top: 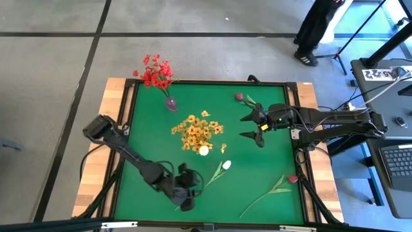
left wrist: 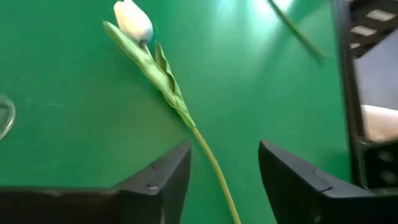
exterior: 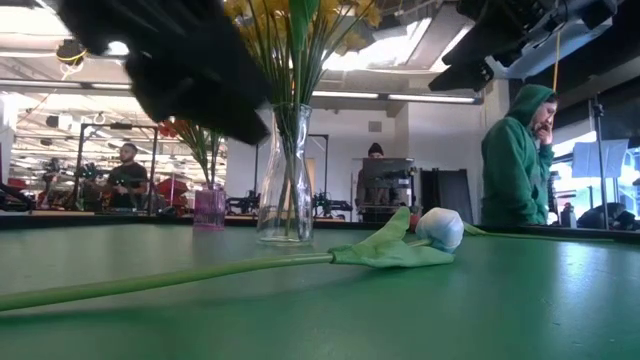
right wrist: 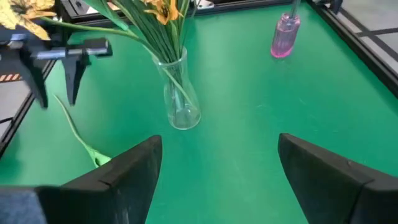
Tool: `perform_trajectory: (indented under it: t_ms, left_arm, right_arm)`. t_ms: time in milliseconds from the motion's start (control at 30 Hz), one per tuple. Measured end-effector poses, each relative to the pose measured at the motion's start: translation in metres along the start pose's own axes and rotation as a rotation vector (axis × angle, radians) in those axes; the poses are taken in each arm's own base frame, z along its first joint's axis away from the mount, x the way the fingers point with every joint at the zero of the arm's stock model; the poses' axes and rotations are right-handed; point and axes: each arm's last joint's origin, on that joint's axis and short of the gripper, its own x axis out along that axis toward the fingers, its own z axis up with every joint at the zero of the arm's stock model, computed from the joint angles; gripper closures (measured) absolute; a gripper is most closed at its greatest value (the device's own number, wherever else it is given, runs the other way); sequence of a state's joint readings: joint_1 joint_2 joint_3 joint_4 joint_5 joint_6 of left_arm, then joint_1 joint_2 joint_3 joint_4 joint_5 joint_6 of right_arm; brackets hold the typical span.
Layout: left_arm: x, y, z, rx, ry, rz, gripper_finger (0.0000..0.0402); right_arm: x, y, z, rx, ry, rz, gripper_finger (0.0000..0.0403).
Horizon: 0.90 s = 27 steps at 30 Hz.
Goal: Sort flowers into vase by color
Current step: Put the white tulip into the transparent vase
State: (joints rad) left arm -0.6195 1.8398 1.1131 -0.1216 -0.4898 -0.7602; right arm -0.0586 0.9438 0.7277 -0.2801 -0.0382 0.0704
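Note:
A white tulip (top: 222, 169) lies flat on the green table (top: 270, 161), its stem running toward the near edge; it also shows in the left wrist view (left wrist: 134, 22) and the low view (exterior: 440, 228). My left gripper (top: 188, 198) is open just above the stem (left wrist: 211, 163), one finger on each side, touching nothing. My right gripper (top: 246, 126) is open and empty right of the clear vase (top: 198, 132), which holds yellow-orange flowers. Red flowers (top: 154, 72) stand in a pink vase (top: 170, 103). Two red rose buds lie on the table, one far (top: 239, 97) and one near right (top: 293, 179).
A white bud (top: 204, 151) shows at the near edge of the yellow bunch. The clear vase (right wrist: 180, 102) and pink vase (right wrist: 284, 34) stand ahead of my right gripper. A raised black frame (top: 302, 174) rims the table. A person in a green hoodie (exterior: 515, 160) stands beyond the far side.

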Motion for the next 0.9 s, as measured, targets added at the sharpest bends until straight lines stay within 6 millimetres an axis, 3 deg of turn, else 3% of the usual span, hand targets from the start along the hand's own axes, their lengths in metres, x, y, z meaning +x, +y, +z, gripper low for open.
perform_trajectory:
  t_ms: [233, 533, 667, 900]
  left_arm:
    - [0.04, -0.003, 0.006, -0.044, 0.102, 0.066, 0.0166]
    - [0.066, 0.008, -0.008, -0.098, 0.227, 0.207, 0.018]
    - [0.067, 0.009, -0.011, -0.092, 0.227, 0.234, 0.0224]
    - [0.065, 0.01, -0.015, -0.09, 0.215, 0.282, 0.0386]
  right_arm:
    - [-0.001, 0.0, -0.002, 0.001, 0.022, -0.007, 0.0084]
    - [-0.001, 0.0, -0.003, 0.002, 0.03, -0.007, 0.0084]
    - [-0.001, 0.0, -0.003, 0.003, 0.029, -0.007, 0.0084]
    - [-0.001, 0.0, -0.002, 0.004, 0.022, -0.007, 0.0084]
